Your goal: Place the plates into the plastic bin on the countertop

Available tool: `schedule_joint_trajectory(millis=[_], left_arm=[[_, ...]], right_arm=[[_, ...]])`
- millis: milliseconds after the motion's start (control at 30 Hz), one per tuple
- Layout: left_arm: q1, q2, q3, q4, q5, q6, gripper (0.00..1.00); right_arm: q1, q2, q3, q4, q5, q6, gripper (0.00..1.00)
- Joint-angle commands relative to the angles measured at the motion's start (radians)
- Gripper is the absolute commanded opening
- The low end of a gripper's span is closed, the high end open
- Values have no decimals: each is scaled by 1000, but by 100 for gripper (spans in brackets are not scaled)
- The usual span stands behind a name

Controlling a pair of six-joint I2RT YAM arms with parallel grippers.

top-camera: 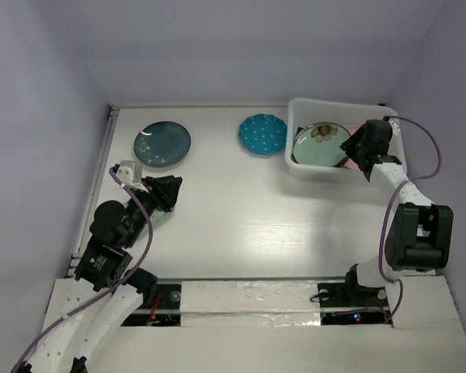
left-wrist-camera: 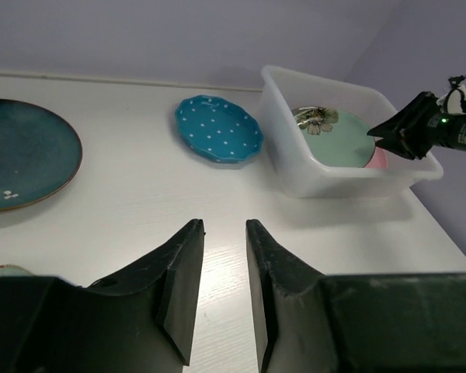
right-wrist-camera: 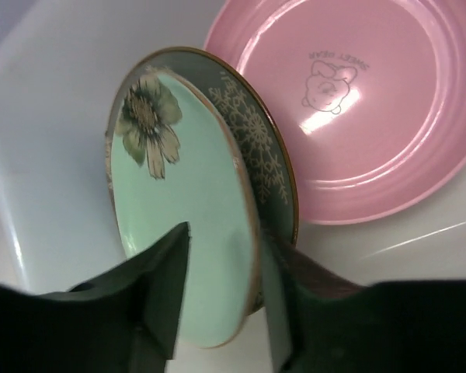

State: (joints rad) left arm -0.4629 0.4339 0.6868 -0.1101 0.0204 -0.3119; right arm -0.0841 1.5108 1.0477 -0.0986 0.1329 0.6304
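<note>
the step in hand looks like the release of the mint green round plate with a painted flower point(right-wrist-camera: 186, 194) inside the translucent white plastic bin point(top-camera: 334, 105). the right tool point(right-wrist-camera: 225, 237) has its jaws apart, one on each side of that plate's near rim. the inner finger stands clear of the green face, and the outer one sits close against the edge, so nothing looks clamped. the mint plate rests on a grey plate with a snowflake pattern point(right-wrist-camera: 264, 155). the pair lies tilted, leaning partly over the pink round plate point(right-wrist-camera: 373, 101), which lies flat on the bin floor.

to finish this well, widen the jaws fully before any retreat. then draw the tool back along its own axis, up and away from the rim, and avoid moving sideways. a sideways pull could hook the rim and drag the tilted stack, or knock it against the bin wall. moving slowly lets the plate settle by its own weight.

the left tool point(left-wrist-camera: 224, 229) hangs low over the white surface point(top-camera: 241, 225), its jaws a narrow gap apart with nothing between them. a blue white-dotted scalloped plate point(top-camera: 262, 134) sits just beside the bin, and a dark teal round plate point(top-camera: 162, 144) lies further left. both wait on the surface.
</note>
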Motion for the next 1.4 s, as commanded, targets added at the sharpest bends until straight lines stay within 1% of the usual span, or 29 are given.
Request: schedule_joint_trajectory(millis=[0, 33, 67, 100, 133, 200, 267, 300, 367, 400, 433, 467, 500, 633, 733, 767, 900, 967, 1000, 1033, 1067, 1100, 1133, 1167, 1200, 1233, 1267, 1333, 1367], left_arm=[[6, 41, 28, 23, -51, -13, 23], [6, 55, 34, 9, -62, -16, 22], [6, 83, 36, 3, -83, -24, 21], [15, 98, 39, -5, -98, -30, 17], [15, 132, 46, -23, -129, -48, 12], [24, 167, 54, -40, -149, -62, 10], [24, 215, 59, -39, -133, -67, 10], [24, 227, 62, -36, -120, -70, 7], [24, 277, 69, -19, -74, -76, 2], [24, 296, 75, -16, -63, -87, 0], [24, 318, 89, -10, -39, -92, 0], [24, 359, 97, -8, -30, -98, 0], [24, 380, 105, -2, -25, -105, 0], [-17, 508, 169, 42, -34, -154, 0], [-68, 653, 232, 70, -108, -197, 0], [-77, 736, 250, 75, -131, -219, 0], [-118, 937, 367, 104, -224, -237, 0], [-118, 1068, 457, 135, -255, -240, 9], [-118, 1112, 492, 135, -261, -242, 20], [-118, 1159, 572, 124, -270, -242, 25], [-118, 1248, 607, 122, -284, -242, 30], [-118, 1291, 649, 118, -289, -243, 39], [-118, 1339, 734, 110, -293, -245, 43], [-118, 1426, 776, 80, -304, -245, 47], [-118, 1468, 822, 64, -309, -248, 51], [-118, 1509, 903, 41, -307, -251, 52], [-118, 1583, 940, 30, -312, -253, 52], [-118, 1649, 1017, -3, -307, -259, 53], [-118, 1677, 1089, -13, -315, -262, 53]], right_arm=[[-3, -52, -9, 120, 11, 26, 49], [-3, -60, -21, 123, 10, 28, 56], [-3, -78, -29, 125, 10, 29, 60], [-3, -90, -38, 126, 8, 29, 64], [-3, -121, -58, 131, 4, 29, 72], [-3, -164, -84, 132, 4, 28, 76], [-3, -216, -127, 142, -9, 31, 76], [-3, -277, -141, 148, -33, 37, 76], [-3, -346, -170, 155, -65, 43, 54], [-3, -422, -207, 164, -111, 48, 40], [-3, -463, -224, 180, -125, 49, 11], [6, -500, -241, 188, -169, 49, 2], [17, -535, -258, 191, -194, 49, 0], [63, -684, -342, 183, -303, 41, 0], [101, -731, -390, 206, -355, 48, 0], [101, -750, -411, 208, -368, 48, 0], [110, -791, -430, 195, -426, 26, 0], [119, -813, -434, 183, -438, 12, 0], [119, -834, -443, 181, -444, 11, 0], [119, -843, -448, 178, -463, 6, 0], [119, -851, -452, 178, -473, 5, 0], [119, -856, -462, 175, -481, 3, 0], [119, -865, -466, 177, -498, 2, 0], [119, -868, -471, 175, -507, 2, 0], [129, -870, -476, 177, -515, 2, 0], [129, -868, -482, 178, -535, 0, 2], [129, -867, -483, 175, -544, -3, 2], [129, -867, -485, 168, -564, -8, 4], [139, -868, -486, 168, -567, -8, 5]])
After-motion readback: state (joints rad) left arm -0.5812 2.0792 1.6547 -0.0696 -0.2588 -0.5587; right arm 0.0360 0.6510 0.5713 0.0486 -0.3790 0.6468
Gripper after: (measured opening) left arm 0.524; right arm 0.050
